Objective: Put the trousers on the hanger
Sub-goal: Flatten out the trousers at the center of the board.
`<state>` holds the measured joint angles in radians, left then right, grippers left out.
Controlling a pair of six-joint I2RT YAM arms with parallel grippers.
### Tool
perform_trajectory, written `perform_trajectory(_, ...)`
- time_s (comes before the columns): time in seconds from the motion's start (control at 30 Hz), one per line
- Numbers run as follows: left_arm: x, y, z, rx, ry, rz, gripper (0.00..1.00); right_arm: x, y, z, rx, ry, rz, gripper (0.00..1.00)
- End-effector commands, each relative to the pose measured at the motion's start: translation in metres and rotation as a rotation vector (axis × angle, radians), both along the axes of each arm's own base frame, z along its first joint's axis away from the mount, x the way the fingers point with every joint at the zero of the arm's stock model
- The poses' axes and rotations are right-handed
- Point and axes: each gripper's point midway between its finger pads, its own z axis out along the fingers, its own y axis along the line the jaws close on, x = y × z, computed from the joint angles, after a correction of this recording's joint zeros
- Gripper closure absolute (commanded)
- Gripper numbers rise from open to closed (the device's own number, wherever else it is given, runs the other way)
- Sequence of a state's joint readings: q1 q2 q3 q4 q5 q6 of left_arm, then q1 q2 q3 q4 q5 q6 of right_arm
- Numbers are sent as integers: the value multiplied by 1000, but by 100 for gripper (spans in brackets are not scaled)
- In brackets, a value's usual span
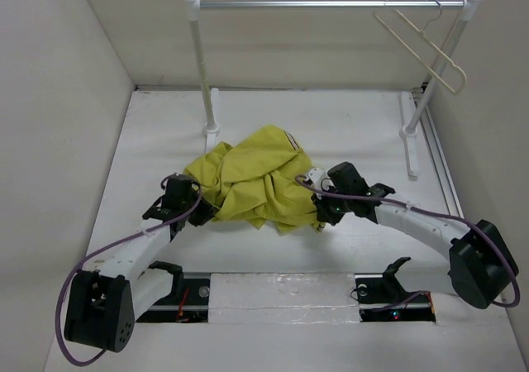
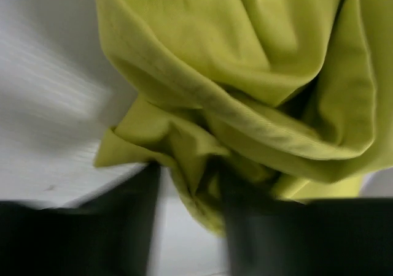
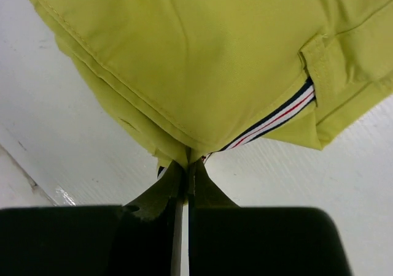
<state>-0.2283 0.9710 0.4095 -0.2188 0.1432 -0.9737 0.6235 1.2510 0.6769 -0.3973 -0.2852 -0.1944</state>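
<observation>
The mustard-yellow trousers lie crumpled in a heap on the middle of the table. The cream-white hanger hangs by its hook from the right end of the metal rail, apart from both grippers. My left gripper is at the heap's left edge. In the blurred left wrist view its jaws stand apart, with a fold of the trousers between the dark fingers. My right gripper is at the heap's right edge. It is shut on a seam of the trousers, beside the striped tab.
The metal rail on white posts stands across the back of the table, its feet on the tabletop. White walls close in the left, back and right. A whitish strip runs along the near edge between the arm bases.
</observation>
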Motion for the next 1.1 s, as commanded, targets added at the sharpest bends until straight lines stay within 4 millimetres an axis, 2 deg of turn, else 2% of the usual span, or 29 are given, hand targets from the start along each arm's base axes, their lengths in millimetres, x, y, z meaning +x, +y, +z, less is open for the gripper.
perform_trajectory(0.0,24,-10,21,-44,-106,-7,99,35,7,41,3,-156,-30,100)
perform_trajectory(0.03,31,-5,31,-33,-130,4,100,40,4,58,5,-199,-43,100)
perform_trajectory(0.07,39,-3,46,-14,-169,10,100,53,3,88,8,-274,-74,100)
perform_trajectory(0.1,55,1,87,-3,-257,23,100,51,-6,102,-23,-294,-76,100)
perform_trajectory(0.13,62,5,109,32,-310,14,100,53,-13,128,-17,-354,-94,100)
perform_trajectory(0.17,67,14,129,80,-338,38,100,54,-23,165,-36,-406,-116,100)
perform_trajectory(0.2,83,25,183,90,-447,76,100,56,-33,185,-75,-452,-116,100)
perform_trajectory(0.27,93,48,228,194,-528,127,100,49,-43,217,-100,-478,-105,100)
perform_trajectory(0.3,96,57,270,220,-586,154,100,38,-50,238,-115,-475,-70,100)
perform_trajectory(0.33,98,68,288,253,-611,184,100,29,-49,242,-114,-460,-39,100)
perform_trajectory(0.37,98,78,304,307,-636,198,100,11,-47,240,-89,-406,19,100)
perform_trajectory(0.4,99,84,336,328,-694,223,100,1,-45,233,-75,-369,51,100)
perform_trajectory(0.43,99,91,346,363,-705,243,100,-11,-41,224,-56,-333,91,100)
perform_trajectory(0.5,96,108,360,439,-708,300,100,-45,-28,202,43,-236,206,100)
perform_trajectory(0.53,94,112,359,459,-698,314,100,-64,-29,159,23,-118,245,100)
perform_trajectory(0.57,91,117,357,480,-691,333,100,-78,-22,143,70,-56,282,100)
perform_trajectory(0.6,87,120,345,499,-667,332,100,-91,-20,129,86,-9,303,100)
perform_trajectory(0.63,83,122,338,507,-655,339,100,-105,-27,96,59,81,304,100)
perform_trajectory(0.67,79,124,330,513,-641,342,100,-109,-28,84,49,98,303,100)
perform_trajectory(0.7,73,126,310,528,-603,334,100,-112,-32,75,32,119,293,100)
perform_trajectory(0.73,69,132,300,551,-574,360,100,-115,-36,64,7,144,293,100)
perform_trajectory(0.8,55,142,278,582,-509,396,100,-117,-34,62,17,153,297,64)
perform_trajectory(0.83,52,147,276,592,-500,425,100,-118,-32,62,24,163,303,49)
perform_trajectory(0.87,49,148,274,597,-489,430,100,-111,-32,67,18,137,293,38)
perform_trajectory(0.9,48,150,282,595,-498,448,100,-94,-33,74,-15,72,255,22)
perform_trajectory(0.93,48,151,282,596,-500,452,100,-83,-32,79,-28,29,235,21)
perform_trajectory(0.97,49,151,285,595,-506,455,100,-77,-34,76,-58,19,219,21)
perform_trajectory(1.0,50,151,288,598,-508,455,100,-55,-34,90,-50,-25,158,19)
perform_trajectory(1.07,50,153,287,607,-499,465,100,-19,-25,94,-44,-58,95,20)
